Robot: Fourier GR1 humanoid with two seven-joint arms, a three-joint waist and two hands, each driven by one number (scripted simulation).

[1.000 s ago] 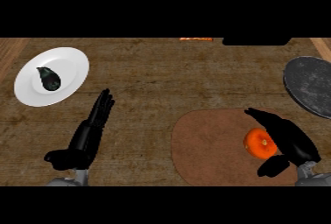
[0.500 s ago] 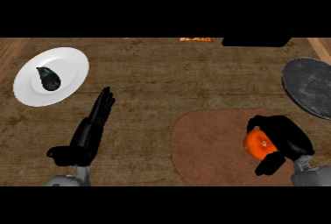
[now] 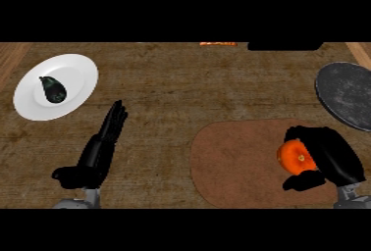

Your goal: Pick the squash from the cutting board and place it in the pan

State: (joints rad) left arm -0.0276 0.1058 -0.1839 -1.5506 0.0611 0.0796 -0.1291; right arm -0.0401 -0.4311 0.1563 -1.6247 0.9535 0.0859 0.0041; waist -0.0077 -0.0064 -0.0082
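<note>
I count one orange squash [image 3: 295, 156] on the near right, sitting on one round brown cutting board [image 3: 235, 164]. One dark pan [image 3: 348, 93] shows at the right edge, cut off by the frame. One white plate [image 3: 72, 73] lies far left, and on it I count one dark vegetable [image 3: 53, 89]. Two black hands are in my view: one left hand [image 3: 98, 149] and one right hand [image 3: 330, 157]. One small orange item [image 3: 217, 43] and one black object [image 3: 285, 46] sit at the far edge.

Black hands [image 3: 94, 157], grey forearms [image 3: 349, 198]
</note>
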